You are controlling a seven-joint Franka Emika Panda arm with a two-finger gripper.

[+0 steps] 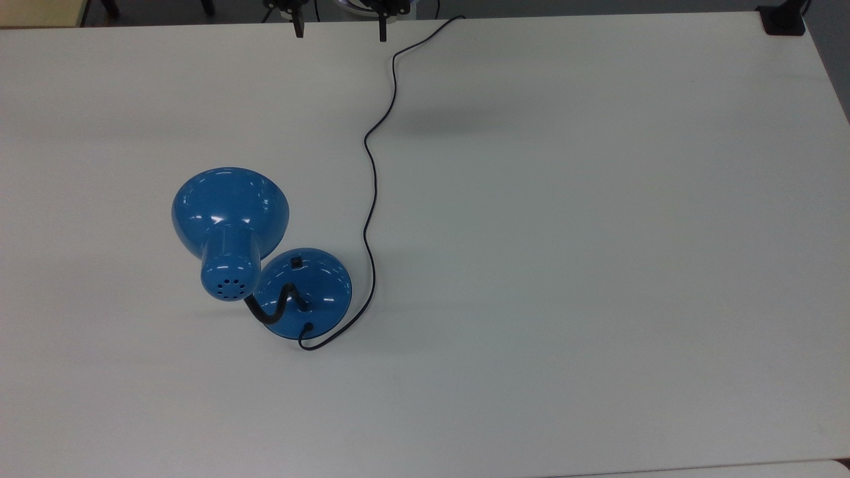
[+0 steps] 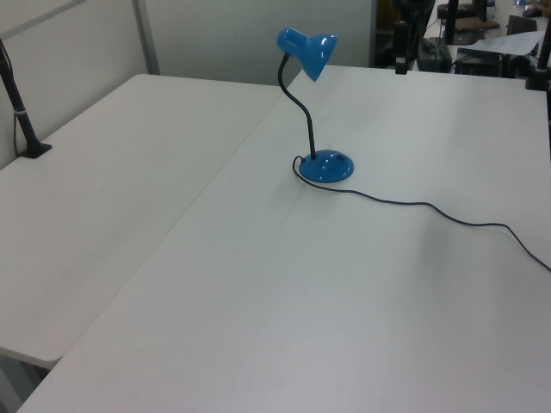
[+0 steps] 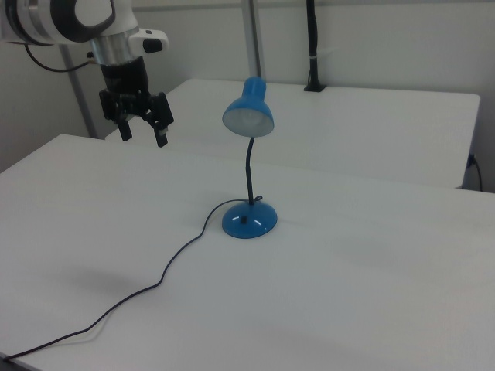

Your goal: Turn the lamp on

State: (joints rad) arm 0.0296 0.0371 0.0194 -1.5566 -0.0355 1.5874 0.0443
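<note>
1. White table (image 1: 597, 265) spans the top view, with a second table (image 2: 103, 189) butted against it at the left view's left.
2. Arm's gripper (image 3: 144, 131) hangs above the table, well apart from the lamp, fingers spread and holding nothing; the top view's upper edge cuts off everything above its fingertips (image 1: 298, 28).
3. Blue lamp (image 1: 229, 226) stands upright; its shade overlaps part of the base (image 1: 319, 285).
4. Cord (image 1: 372, 199) trails off the table edge.
5. Switch (image 1: 297, 262) is a small dark square, its position unreadable.

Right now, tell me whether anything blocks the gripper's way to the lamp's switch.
Nothing visible does. The gripper hangs open above bare table, apart from the lamp. The switch sits uncovered on the base; the shade is beside it in the top view.
</note>
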